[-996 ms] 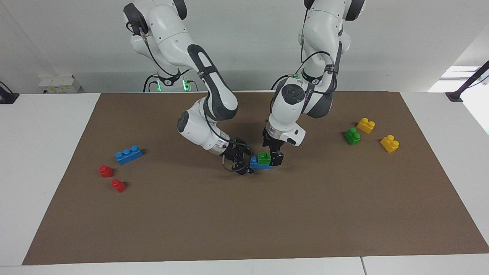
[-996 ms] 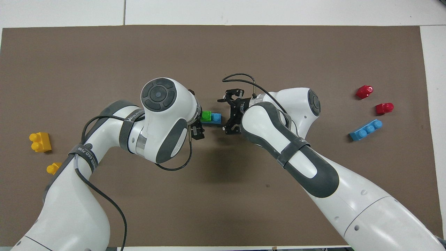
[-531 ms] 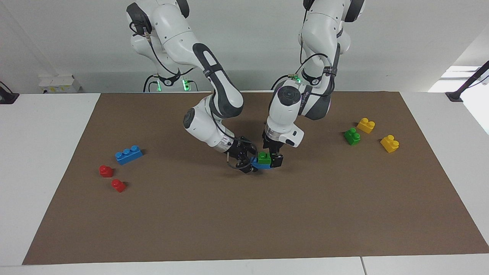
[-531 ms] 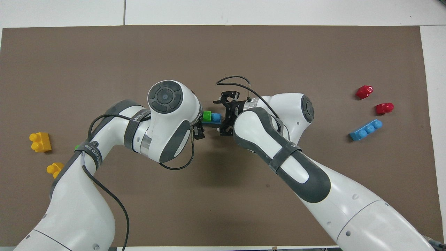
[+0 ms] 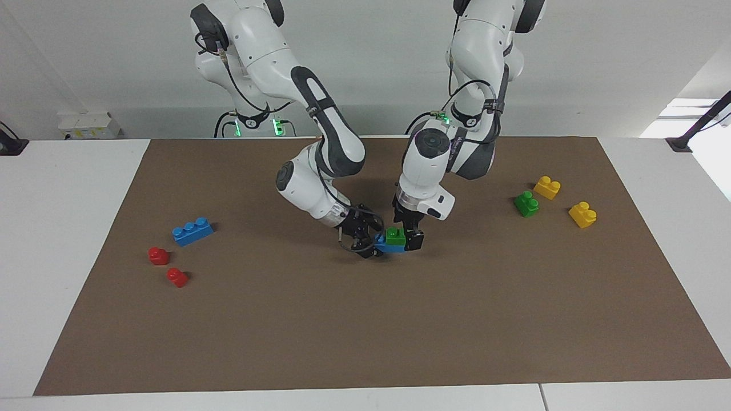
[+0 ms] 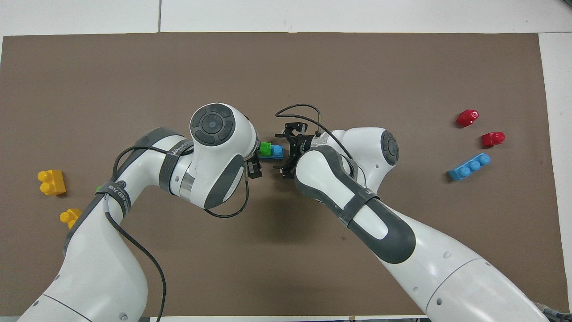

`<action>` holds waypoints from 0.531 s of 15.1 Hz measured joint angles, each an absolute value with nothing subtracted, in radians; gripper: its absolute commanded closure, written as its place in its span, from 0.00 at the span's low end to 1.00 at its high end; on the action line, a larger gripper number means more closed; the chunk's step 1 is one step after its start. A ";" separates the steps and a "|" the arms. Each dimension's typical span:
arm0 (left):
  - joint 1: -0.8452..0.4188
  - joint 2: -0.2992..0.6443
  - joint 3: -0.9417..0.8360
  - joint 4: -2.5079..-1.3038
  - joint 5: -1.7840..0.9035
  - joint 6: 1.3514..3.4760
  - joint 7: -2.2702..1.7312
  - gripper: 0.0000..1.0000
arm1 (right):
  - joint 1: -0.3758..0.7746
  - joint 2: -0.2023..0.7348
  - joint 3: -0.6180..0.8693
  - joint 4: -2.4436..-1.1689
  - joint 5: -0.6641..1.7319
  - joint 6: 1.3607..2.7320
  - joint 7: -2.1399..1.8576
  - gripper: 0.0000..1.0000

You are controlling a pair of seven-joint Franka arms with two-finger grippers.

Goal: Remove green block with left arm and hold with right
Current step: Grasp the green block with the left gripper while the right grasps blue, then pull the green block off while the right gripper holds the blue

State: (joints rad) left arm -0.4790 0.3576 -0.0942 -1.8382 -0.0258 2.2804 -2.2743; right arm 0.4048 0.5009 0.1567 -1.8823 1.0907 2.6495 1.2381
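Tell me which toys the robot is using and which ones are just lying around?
Using: green block on a blue brick, left end effector, right end effector.
Lying around: other blue brick, two red pieces, darker green brick, two yellow bricks.

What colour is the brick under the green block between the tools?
Blue; facing view shows it best.

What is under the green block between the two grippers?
A blue brick: the green block sits on its end nearer the left gripper. The right gripper is at the brick's free end. The brick's part beneath the block is covered.
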 measured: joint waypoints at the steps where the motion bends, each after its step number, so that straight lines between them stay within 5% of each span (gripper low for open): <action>1: -0.479 0.358 -0.094 -1.838 -0.026 2.280 -2.275 0.00 | 0.407 0.501 0.157 -1.886 1.108 2.662 1.237 0.28; 8: -0.479 0.358 -0.094 -1.838 -0.026 2.281 -2.276 0.00 | 0.414 0.501 0.158 -1.891 1.122 2.686 1.236 0.80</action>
